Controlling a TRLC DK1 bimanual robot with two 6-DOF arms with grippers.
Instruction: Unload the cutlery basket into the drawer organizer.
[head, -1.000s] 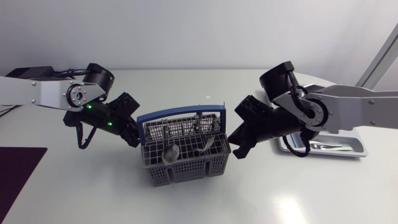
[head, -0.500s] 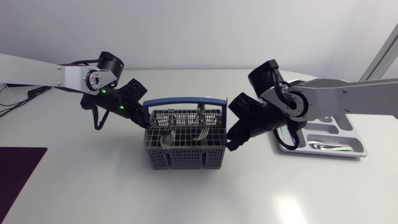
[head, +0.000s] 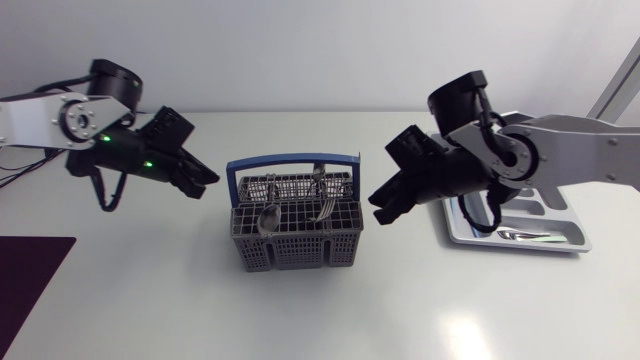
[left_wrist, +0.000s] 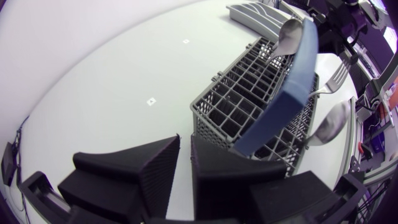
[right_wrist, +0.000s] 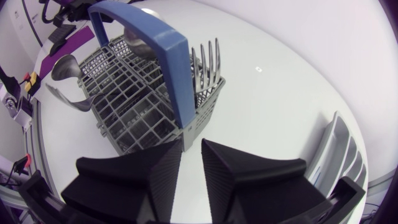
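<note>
The grey cutlery basket (head: 296, 243) with a blue handle (head: 292, 160) stands mid-table, holding a spoon (head: 268, 220), a fork (head: 330, 206) and other pieces. My left gripper (head: 206, 178) hovers just left of the basket, apart from it, its fingers slightly open on nothing. In the left wrist view the basket (left_wrist: 245, 109) and handle (left_wrist: 292, 81) lie just ahead of this gripper (left_wrist: 185, 148). My right gripper (head: 381, 209) is off the basket's right end, narrowly open and empty. The right wrist view shows the basket (right_wrist: 130, 109), fork (right_wrist: 205, 65) and handle (right_wrist: 155, 43) ahead of it (right_wrist: 191, 154).
The silver drawer organizer (head: 565, 243) lies at the right under my right arm, with cutlery in its front compartment; its edge shows in the right wrist view (right_wrist: 341, 149). A dark purple mat (head: 28, 280) covers the table's lower left corner.
Both grippers have come off the basket's ends and their fingers have parted a little. The left arm drew back to the left. The basket was slid back and straightened.
</note>
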